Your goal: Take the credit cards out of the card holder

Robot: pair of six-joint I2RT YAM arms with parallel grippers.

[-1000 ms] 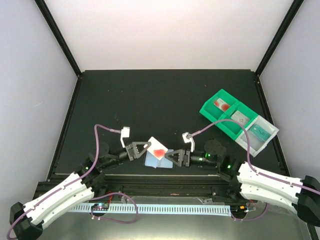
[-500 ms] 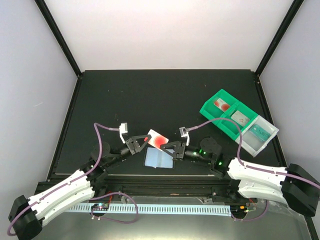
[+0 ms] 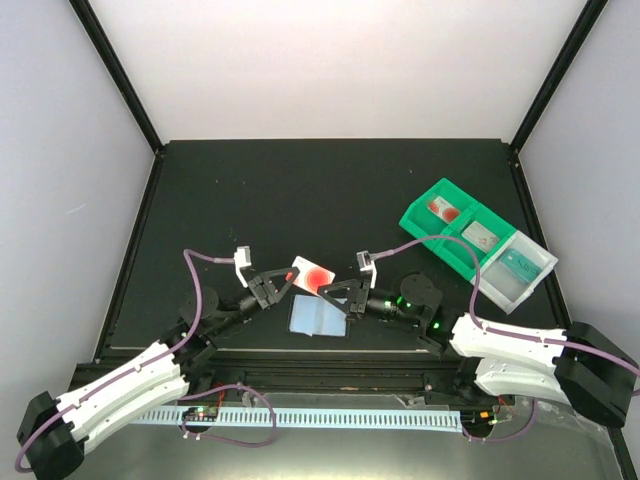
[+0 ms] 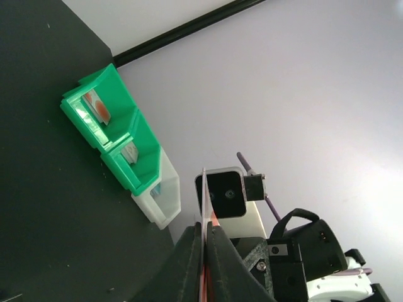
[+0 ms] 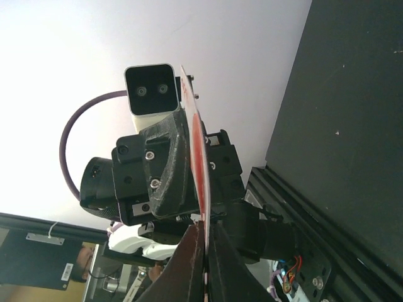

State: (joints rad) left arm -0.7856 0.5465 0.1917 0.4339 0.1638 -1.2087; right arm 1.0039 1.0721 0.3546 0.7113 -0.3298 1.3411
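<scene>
A white credit card with a red mark [image 3: 312,277] hangs in the air between the two arms, above the table. My left gripper [image 3: 293,279] is shut on its left end and my right gripper [image 3: 328,288] is shut on its right end. The left wrist view shows the card [image 4: 204,189] edge-on, rising out of my closed left gripper [image 4: 206,228]. In the right wrist view the card [image 5: 194,138] stands edge-on in my right gripper [image 5: 203,233]. The card holder [image 3: 318,318] lies open on the table just nearer than the card, pale blue-grey side up, and neither gripper touches it.
A green-and-clear compartment tray [image 3: 415,222] sits at the right, also in the left wrist view [image 4: 119,145]. It holds a red-marked card [image 3: 440,208], a pale grey card [image 3: 482,237] and a teal card [image 3: 520,262]. Black rails run along the table's near edge.
My right gripper has moved in and closed on the card's right end. The card, still in the left gripper, has risen away from the card holder, which stays on the table.
</scene>
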